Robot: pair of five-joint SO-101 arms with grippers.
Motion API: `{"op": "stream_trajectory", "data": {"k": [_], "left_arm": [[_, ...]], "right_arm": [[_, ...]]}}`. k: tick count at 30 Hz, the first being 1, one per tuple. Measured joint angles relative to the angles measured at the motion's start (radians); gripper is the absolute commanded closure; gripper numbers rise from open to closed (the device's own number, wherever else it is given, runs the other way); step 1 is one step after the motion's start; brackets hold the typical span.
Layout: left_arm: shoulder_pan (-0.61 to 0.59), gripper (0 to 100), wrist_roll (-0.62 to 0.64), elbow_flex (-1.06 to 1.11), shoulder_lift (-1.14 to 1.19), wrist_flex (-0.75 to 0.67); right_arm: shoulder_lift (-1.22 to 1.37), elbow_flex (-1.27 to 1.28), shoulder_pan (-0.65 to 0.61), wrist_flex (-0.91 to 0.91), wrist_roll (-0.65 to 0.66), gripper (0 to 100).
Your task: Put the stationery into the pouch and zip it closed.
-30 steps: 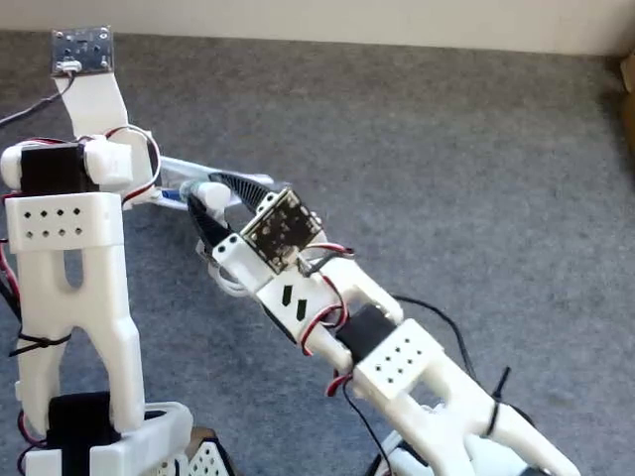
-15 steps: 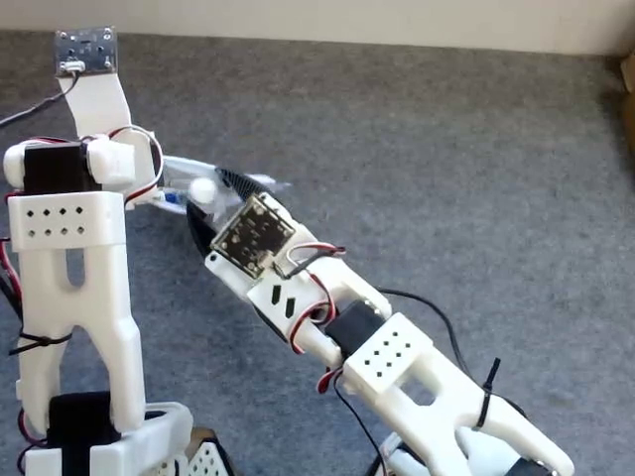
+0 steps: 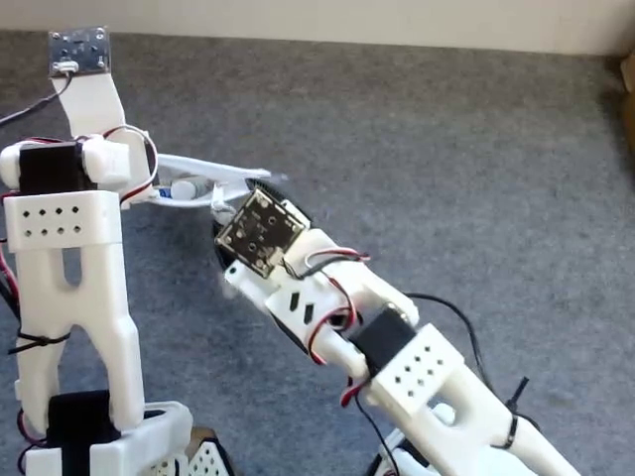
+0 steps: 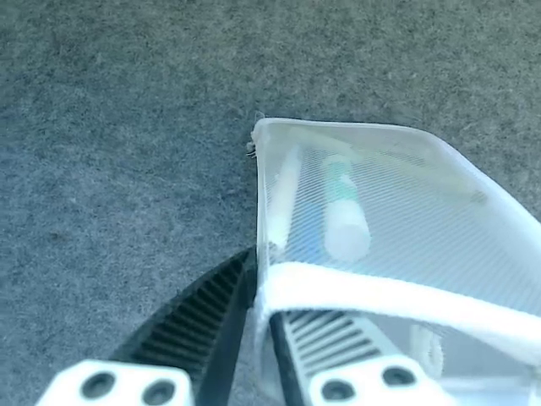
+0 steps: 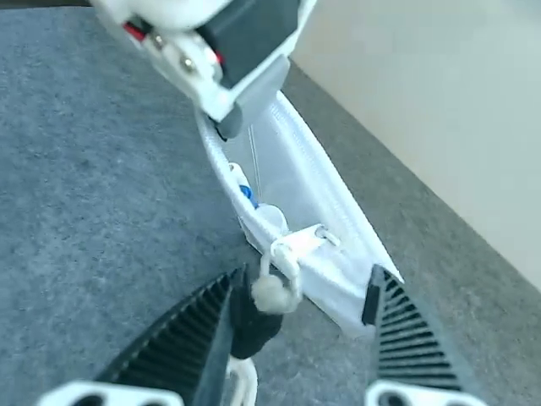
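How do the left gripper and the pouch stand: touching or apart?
Touching: the left wrist view shows the left gripper shut on an edge of the pouch.

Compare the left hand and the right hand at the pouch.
The left hand is shut on one end of the pouch; the right hand is open. The left hand grips its edge; the right hand sits at the zipper pull without clamping it. Both are at the pouch.

High cam fixed, looking down on the floor (image 3: pixel 476 149) from above. Both wrist cams sit close, aimed at the pouch (image 4: pixel 380 203); all three share it.
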Motion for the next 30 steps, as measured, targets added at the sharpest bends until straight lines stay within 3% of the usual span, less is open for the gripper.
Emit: {"op": "stream_trajectory", "data": {"k": [9, 16, 23, 30], "left_arm": [[0.0, 99, 0.0, 0.0, 0.0, 0.0], [0.0, 99, 0.0, 0.0, 0.0, -0.002], [0.0, 99, 0.0, 0.0, 0.0, -0.002], [0.0, 99, 0.0, 0.0, 0.0, -0.002]], "right_arm": [[-0.12, 0.0, -0.077, 0.13, -0.003, 79.6], [-0.158, 0.0, -0.11, 0.199, -0.149, 79.6], [-0.051, 0.006, -0.064, 0.087, -0.347, 79.6], [0.117, 0.017, -0.005, -0.049, -0.427, 79.6]]}}
